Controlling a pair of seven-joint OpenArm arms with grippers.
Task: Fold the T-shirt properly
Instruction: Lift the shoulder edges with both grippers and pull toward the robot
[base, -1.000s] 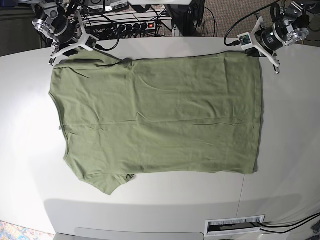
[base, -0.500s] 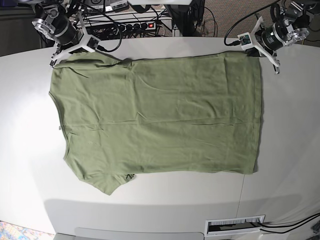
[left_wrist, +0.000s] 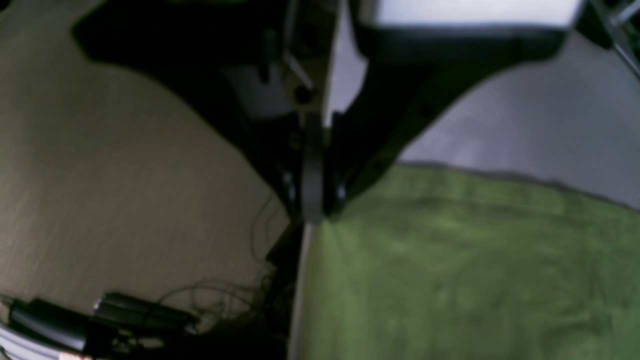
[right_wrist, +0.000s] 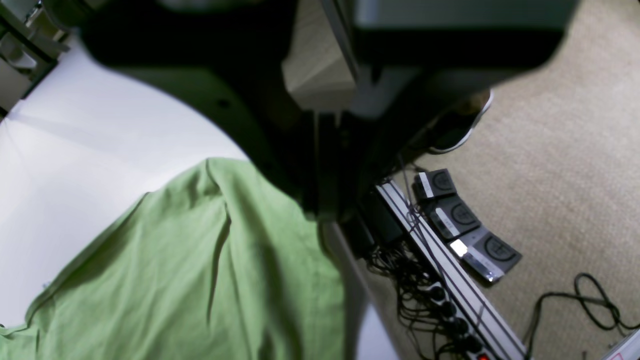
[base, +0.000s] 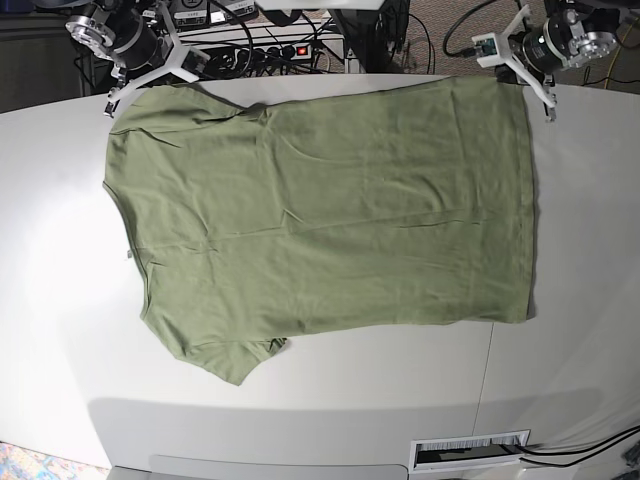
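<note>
On the white table (base: 560, 300), both jaws pinch the soft, wrinkled T-shirt (base: 320, 220) corners.

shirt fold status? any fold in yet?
No fold yet. Done: the plain olive-green T-shirt lies spread in one layer on the white table. In hand: the left gripper and right gripper each pinch a far corner. Left: every fold.

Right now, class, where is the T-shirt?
In the base view the T-shirt lies spread across the white table, its far corners at the left gripper and right gripper.
</note>
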